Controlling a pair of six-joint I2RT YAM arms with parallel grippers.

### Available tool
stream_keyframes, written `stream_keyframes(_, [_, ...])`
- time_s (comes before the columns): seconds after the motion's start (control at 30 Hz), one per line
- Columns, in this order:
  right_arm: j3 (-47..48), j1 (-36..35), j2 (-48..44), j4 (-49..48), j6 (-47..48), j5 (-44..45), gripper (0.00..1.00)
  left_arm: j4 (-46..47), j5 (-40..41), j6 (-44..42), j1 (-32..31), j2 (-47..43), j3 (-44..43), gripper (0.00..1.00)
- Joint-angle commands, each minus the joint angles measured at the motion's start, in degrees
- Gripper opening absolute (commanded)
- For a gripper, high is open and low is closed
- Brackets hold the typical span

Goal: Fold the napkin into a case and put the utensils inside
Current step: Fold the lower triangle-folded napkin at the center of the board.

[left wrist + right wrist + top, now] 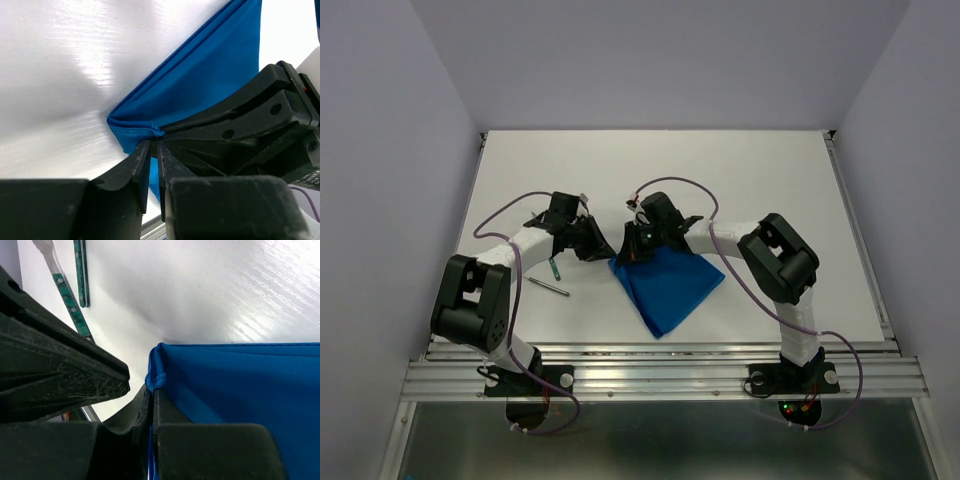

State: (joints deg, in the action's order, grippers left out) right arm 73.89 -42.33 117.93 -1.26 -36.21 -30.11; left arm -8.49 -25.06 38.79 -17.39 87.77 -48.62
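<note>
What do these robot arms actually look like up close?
The left arm and right arm have chunky black joints, white-wrapped links and looping purple cables. The left gripper and right gripper are black, with two slim tapered fingers each.

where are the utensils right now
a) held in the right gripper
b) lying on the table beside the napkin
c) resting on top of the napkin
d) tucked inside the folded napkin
b: the utensils lie bare on the table to the left of the napkin, clear of the cloth and with no gripper on them.
</note>
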Motion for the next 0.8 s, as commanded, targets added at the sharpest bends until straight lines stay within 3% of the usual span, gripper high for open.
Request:
stream_keyframes(0.0, [2.8,0.5,-1.6,1.1,3.5,-2.8,0.01,-0.2,-0.8,-1.4,0.5,0.7,-2.6,0.23])
stream_keyframes(0.23, [2.0,0.5,-1.3,1.1,4.8,-6.3,0.01,1.2,-3.9,-1.8,0.5,7.7,-8.2,0.16])
stream_keyframes(0.77, [0.7,0.5,-2.1,1.1,5.5,-6.6,0.01,2.0,-12.1,-5.2,-0.2,14.4,-8.9,0.09])
